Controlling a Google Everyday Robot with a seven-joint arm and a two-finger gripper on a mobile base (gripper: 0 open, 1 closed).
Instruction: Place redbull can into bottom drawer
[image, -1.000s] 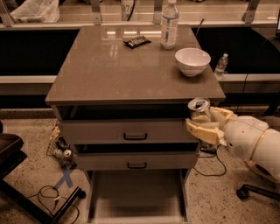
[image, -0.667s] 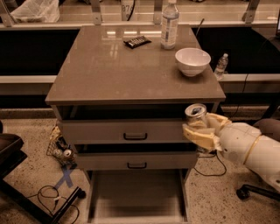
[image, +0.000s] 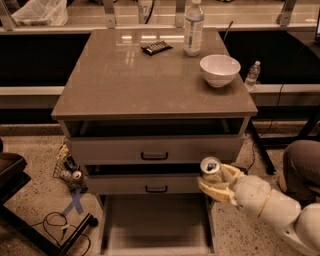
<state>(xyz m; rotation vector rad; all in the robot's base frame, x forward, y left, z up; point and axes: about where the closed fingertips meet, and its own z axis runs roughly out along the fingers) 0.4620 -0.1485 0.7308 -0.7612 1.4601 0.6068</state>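
In front of the drawer cabinet, camera view, single entry.

- **Item:** gripper (image: 214, 180), pale, on the arm entering from lower right. Its fingers are clamped around the redbull can (image: 210, 166), which sits roughly upright in the grasp with its silver top showing.
- **Position:** level with the second handled drawer (image: 156, 188), at that drawer's right end.
- **Below and left of the claw:** bottom drawer (image: 150, 226), pulled out, floor bare as far as can be seen.
- **Above and left of the claw:** top handled drawer (image: 154, 155), slightly open.
- **Well above the claw, on the cabinet top (image: 125, 85):** white bowl (image: 220, 69), water bottle (image: 193, 25), dark packet (image: 156, 47).
- **Status, as judged:** the can is in hand and the drawer is open to receive it, and the can is over the tray, just inside its right wall.
- **Outstanding:** carry the can leftward and down over the drawer floor, lower it between the walls, let go, withdraw.
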